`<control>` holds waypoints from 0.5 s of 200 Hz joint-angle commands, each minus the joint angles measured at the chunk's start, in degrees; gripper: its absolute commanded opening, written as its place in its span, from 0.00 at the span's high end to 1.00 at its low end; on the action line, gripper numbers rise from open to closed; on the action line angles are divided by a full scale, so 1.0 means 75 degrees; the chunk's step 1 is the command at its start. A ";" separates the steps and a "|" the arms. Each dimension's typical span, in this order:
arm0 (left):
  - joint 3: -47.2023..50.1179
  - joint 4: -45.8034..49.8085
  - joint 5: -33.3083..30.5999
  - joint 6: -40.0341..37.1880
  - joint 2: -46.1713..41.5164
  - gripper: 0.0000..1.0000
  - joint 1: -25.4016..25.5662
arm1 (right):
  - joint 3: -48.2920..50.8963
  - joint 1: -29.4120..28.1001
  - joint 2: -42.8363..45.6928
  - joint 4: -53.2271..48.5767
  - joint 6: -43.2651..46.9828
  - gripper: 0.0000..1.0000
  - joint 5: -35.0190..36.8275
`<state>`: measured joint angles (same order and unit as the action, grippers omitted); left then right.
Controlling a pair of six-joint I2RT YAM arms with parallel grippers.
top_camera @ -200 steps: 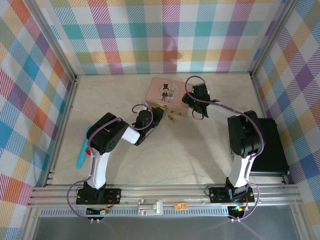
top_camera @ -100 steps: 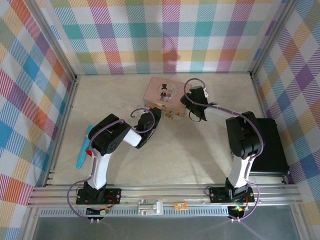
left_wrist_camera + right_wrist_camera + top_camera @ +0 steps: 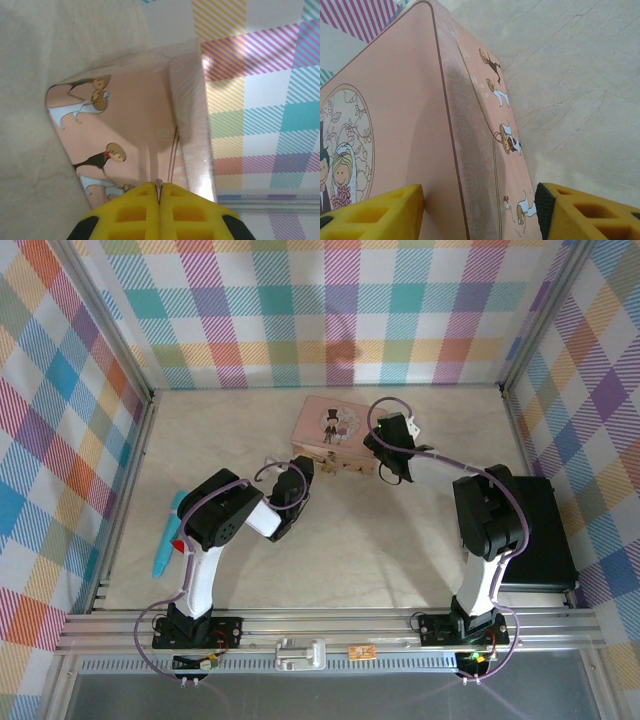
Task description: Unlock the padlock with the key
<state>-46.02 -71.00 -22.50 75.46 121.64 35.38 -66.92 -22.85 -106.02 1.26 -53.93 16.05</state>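
The slim grey key [image 3: 158,185] shows as a thin sliver pinched between the yellow fingertips of my left gripper [image 3: 160,190], which is shut on it. That left gripper [image 3: 302,472] sits just off the front left corner of the pink tin [image 3: 333,426]. A tiny brass padlock [image 3: 336,471] lies against the tin's front side, between the two grippers. My right gripper [image 3: 480,212] is open, its fingers [image 3: 375,212] straddling the tin's [image 3: 395,125] front right edge without closing on it. From above, the right gripper [image 3: 380,448] is at the tin's right end.
A teal tool [image 3: 165,535] with a red part lies at the far left of the table. A black box [image 3: 545,530] sits along the right side. Plaid walls [image 3: 330,310] close in the back and both sides.
My left gripper has drawn back a little to the left, away from the tin's front, still holding the key. The right gripper has hardly moved.
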 commanded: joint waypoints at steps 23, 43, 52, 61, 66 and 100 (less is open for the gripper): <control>0.0741 -0.0189 0.1046 0.0040 -0.0743 1.00 -0.0236 | -0.0252 0.0035 0.0429 -0.0379 0.1107 0.36 -0.0103; 0.0845 0.0227 0.2015 -0.0005 -0.1013 1.00 -0.0379 | -0.0318 0.0035 0.0744 -0.0394 0.1900 0.32 -0.0529; 0.0942 0.0350 0.2345 -0.0039 -0.1128 1.00 -0.0401 | -0.0333 0.0029 0.0906 -0.0510 0.2306 0.31 -0.0707; 0.1031 0.0514 0.2631 -0.0089 -0.1266 1.00 -0.0427 | -0.0359 0.0029 0.1063 -0.0714 0.2693 0.29 -0.0863; 0.1077 0.0618 0.2778 -0.0138 -0.1344 1.00 -0.0428 | -0.0349 0.0031 0.1151 -0.0771 0.2927 0.29 -0.0988; 0.1114 0.1845 0.3986 -0.0502 -0.1713 1.00 -0.0451 | -0.0207 0.0035 0.1687 -0.1563 0.4367 0.26 -0.1428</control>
<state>-38.02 -64.10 -2.09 74.26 111.35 32.32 -67.64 -22.85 -96.73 -4.71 -32.27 8.86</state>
